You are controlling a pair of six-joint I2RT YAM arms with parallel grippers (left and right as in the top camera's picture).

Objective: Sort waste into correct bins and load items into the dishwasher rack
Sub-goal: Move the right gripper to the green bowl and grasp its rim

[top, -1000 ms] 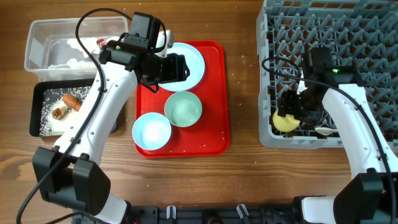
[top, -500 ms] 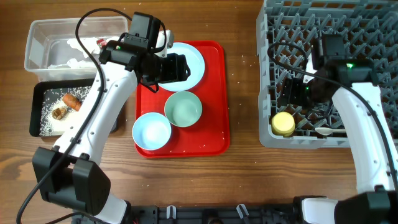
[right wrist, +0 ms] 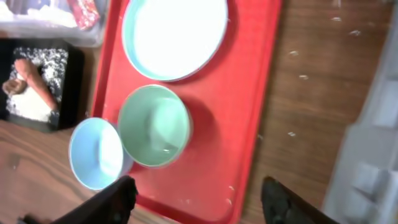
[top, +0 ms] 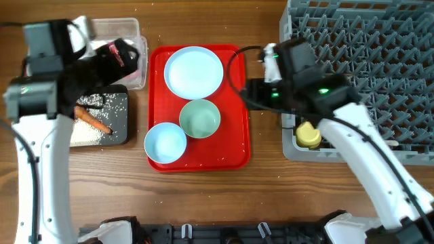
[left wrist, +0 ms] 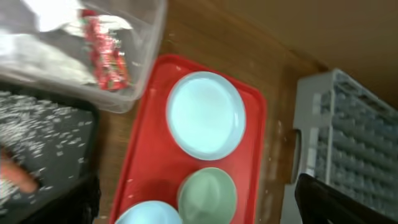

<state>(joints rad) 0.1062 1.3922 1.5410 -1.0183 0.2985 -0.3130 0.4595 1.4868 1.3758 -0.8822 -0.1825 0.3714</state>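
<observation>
The pale blue plate (top: 194, 71), a mint bowl (top: 200, 118) and a blue bowl (top: 165, 142) sit on the red tray (top: 234, 146). At the near left corner of the grey dishwasher rack (top: 366, 74) stands the yellow cup (top: 310, 135). A red wrapper (left wrist: 109, 53) and white tissue (left wrist: 50, 18) lie in the clear tub (top: 129, 41). Carrot (top: 95, 122), rice (right wrist: 28, 106) and a brown lump (right wrist: 11, 87) lie in the black tray (top: 119, 132). My left gripper (top: 102, 68) hangs open over the bins. Over the red tray's right edge my right gripper (top: 244, 95) is open and empty.
The red tray lies between the bins and the rack, with a strip of bare wood (top: 268, 135) on its right. White crumbs (right wrist: 298, 78) dot that strip. My left arm (top: 41, 135) covers part of the clear tub.
My left arm swung from above the plate to the left over the bins, its jaws wider. My right arm left the yellow cup in the rack and moved left to the tray's edge.
</observation>
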